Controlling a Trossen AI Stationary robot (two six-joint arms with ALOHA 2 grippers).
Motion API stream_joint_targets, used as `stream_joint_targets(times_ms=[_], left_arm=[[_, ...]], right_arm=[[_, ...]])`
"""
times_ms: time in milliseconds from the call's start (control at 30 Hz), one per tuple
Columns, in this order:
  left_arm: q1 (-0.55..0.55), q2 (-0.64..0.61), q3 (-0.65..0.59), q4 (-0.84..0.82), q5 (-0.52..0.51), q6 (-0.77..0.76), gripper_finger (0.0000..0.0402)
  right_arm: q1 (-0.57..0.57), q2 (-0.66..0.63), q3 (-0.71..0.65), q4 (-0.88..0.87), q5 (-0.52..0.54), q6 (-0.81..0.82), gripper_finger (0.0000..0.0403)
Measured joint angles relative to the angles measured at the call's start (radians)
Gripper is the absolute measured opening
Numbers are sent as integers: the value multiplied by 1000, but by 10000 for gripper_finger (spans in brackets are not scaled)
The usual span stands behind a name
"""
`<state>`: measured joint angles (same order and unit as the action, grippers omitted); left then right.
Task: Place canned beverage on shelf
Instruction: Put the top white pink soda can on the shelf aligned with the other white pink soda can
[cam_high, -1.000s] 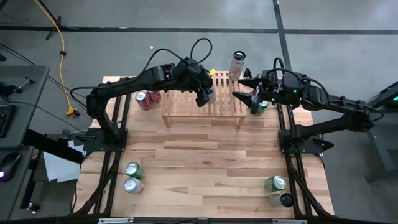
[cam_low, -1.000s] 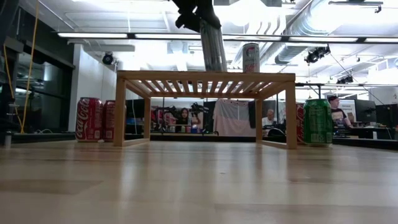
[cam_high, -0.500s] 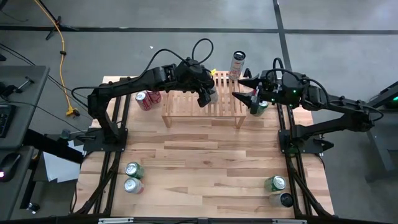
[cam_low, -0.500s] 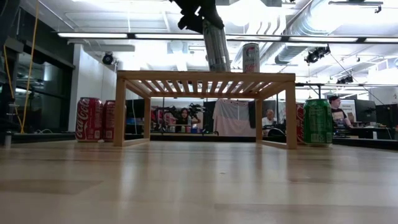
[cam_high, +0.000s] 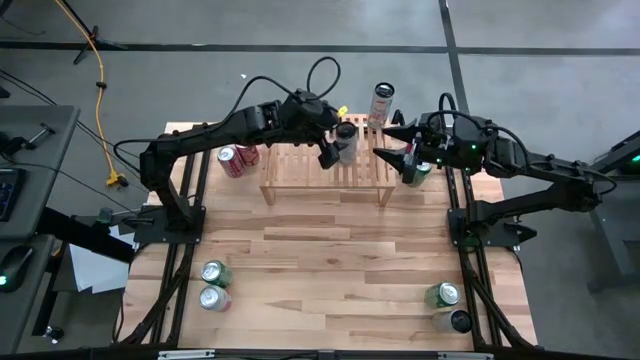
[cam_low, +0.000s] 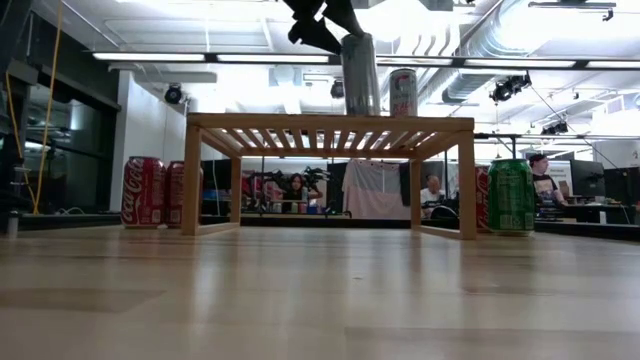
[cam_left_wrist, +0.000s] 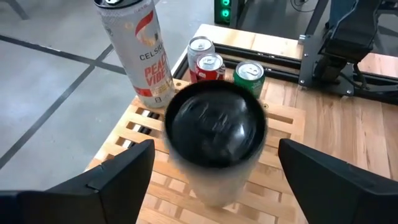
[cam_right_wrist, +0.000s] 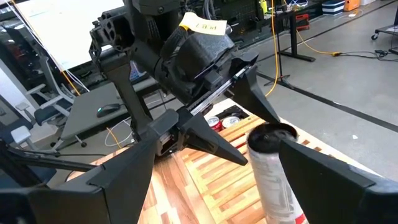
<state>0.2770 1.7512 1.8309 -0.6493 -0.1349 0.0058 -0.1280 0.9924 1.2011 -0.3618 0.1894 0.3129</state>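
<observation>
Can (cam_high: 346, 140) now upright on shelf (cam_high: 300, 168); between parted left end effector (cam_left_wrist: 211, 180) fingers

Light-wood slatted shelf (cam_high: 325, 168); seemingly grey can (cam_high: 346, 140)

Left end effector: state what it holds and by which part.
Nothing. The left end effector is open, its fingers clear on either side of the dark-topped can standing on the shelf.

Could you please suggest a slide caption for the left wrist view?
Left end effector, fingers spread, around a dark-topped can standing on the slatted shelf beside a tall Celsius can.
</observation>
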Motion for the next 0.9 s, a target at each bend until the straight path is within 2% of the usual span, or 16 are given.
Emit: stream_joint_targets(times_ms=[267,333,633,900], left_arm=[[20,-5,41,-8,7,79,335],[28,-7,54,1,47,123,335],[137,-6,58,10,377,334,335],[256,46,58,95,680,329,335]], right_arm=[[0,0,0,0,0,0,330],[0,0,0,0,-1,0,330],[0,0,0,0,-33,-8,330],[0,0,-1,0,-41,-8,330]])
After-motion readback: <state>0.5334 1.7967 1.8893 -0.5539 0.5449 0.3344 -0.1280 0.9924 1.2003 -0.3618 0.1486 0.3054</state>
